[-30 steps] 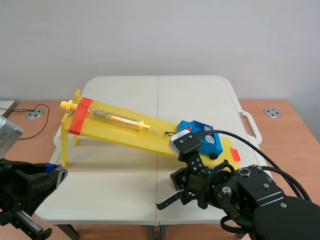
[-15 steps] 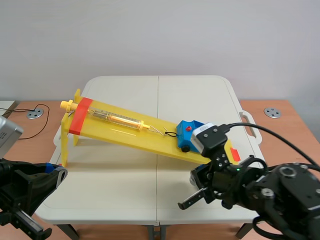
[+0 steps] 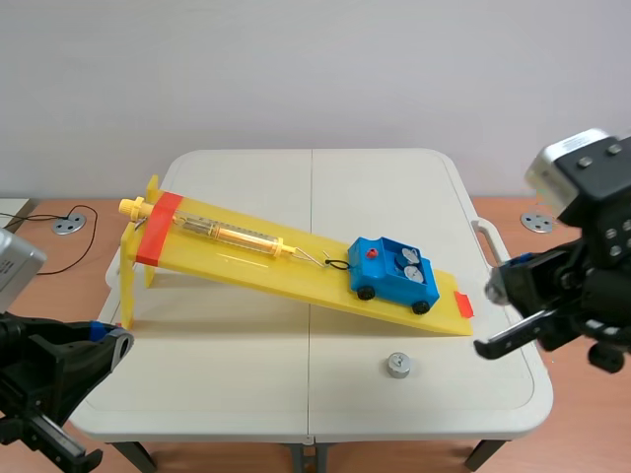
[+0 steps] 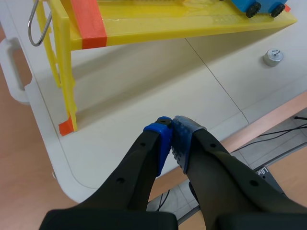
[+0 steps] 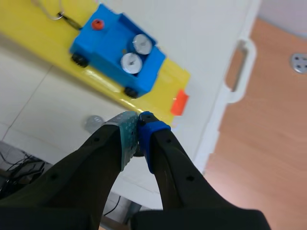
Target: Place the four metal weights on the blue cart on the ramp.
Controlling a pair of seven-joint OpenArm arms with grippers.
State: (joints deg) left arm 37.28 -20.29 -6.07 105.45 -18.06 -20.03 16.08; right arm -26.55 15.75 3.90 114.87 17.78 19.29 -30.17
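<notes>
Sitting near the lower end of the yellow ramp (image 3: 246,264), the blue cart (image 3: 392,274) had its black wheels on the slope and carried two metal weights (image 5: 128,61) side by side in its open bed. Higher up, a clear tube (image 3: 232,234) lay lengthwise along the ramp. A loose weight (image 3: 397,366) stood upright on the white counter (image 3: 246,384), in front of the ramp's low end and apart from it. The left pincer (image 4: 171,129) hung low over the near left corner of the counter, its blue pads pressed together on nothing. The right pincer (image 5: 138,120) was raised off the counter's right edge, its fingers likewise together and empty, with the loose weight showing partly behind them in its own wrist view.
</notes>
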